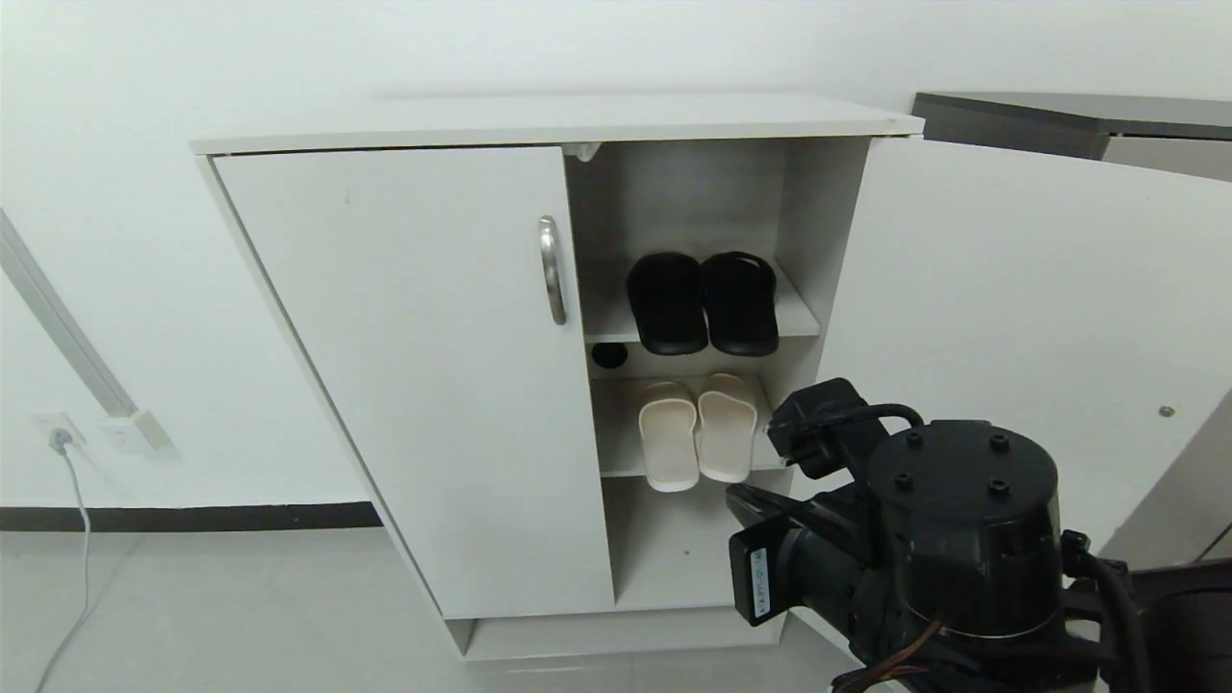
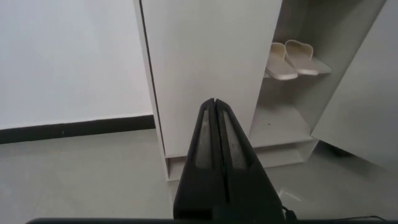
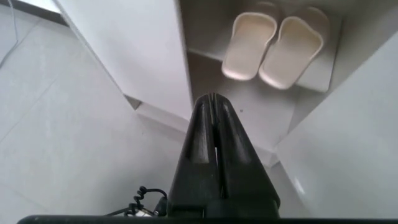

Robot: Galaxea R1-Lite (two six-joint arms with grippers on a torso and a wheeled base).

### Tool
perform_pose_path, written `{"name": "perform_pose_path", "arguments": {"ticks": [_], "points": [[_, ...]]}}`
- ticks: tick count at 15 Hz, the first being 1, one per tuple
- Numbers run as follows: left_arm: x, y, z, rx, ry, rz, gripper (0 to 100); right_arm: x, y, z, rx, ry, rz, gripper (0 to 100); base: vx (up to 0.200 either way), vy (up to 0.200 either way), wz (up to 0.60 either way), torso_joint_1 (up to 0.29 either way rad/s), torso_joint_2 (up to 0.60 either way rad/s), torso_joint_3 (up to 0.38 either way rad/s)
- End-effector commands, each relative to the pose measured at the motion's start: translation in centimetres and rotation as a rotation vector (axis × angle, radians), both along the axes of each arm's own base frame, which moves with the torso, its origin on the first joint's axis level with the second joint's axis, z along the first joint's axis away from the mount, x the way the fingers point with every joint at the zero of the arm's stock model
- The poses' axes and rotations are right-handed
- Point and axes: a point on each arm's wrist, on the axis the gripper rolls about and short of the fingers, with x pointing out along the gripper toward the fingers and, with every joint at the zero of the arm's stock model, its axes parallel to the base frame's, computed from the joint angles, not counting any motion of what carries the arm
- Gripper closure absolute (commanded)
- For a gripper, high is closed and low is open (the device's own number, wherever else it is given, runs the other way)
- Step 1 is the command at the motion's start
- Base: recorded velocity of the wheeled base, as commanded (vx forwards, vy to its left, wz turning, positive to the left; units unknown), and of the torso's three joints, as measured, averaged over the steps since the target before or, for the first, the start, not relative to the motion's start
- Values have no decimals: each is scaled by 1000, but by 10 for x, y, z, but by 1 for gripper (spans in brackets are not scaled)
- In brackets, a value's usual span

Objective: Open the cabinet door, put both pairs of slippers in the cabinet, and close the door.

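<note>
The left gripper [image 2: 214, 107], fingers pressed together and empty, hung low before the closed left door [image 1: 404, 385] of the white wooden cabinet [image 1: 539, 120]. Inside, the black slide slippers [image 1: 674, 303] sat on the upper shelf and the cream slide slippers [image 1: 724, 428] on the shelf beneath. The right gripper [image 3: 213, 102], likewise pinched together and empty, pointed below the cream pair, apart from them, beside the open right door [image 1: 1011, 318].

black right arm [image 1: 924, 568], round screw-studded cap [image 1: 962, 481], looped cable [image 1: 890, 412] (and a small white label [image 1: 760, 582]).
</note>
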Motion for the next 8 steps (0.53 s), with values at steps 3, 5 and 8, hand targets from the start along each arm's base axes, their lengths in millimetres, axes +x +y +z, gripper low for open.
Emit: {"name": "perform_pose_path", "arguments": {"ticks": [3,5,8], "points": [[0,0,0,0,1,0,100,3,0,-6,-15,6,-8,100,-200,0,0,-1,1,4],[0,0,0,-2,1,0,100,3,0,-7,-19,7,-7,100,-200,0,0,-2,2,2],[0,0,0,-2,1,0,100,2,-1,-9,-26,11,-6,100,0,0,0,0,0,0]]}}
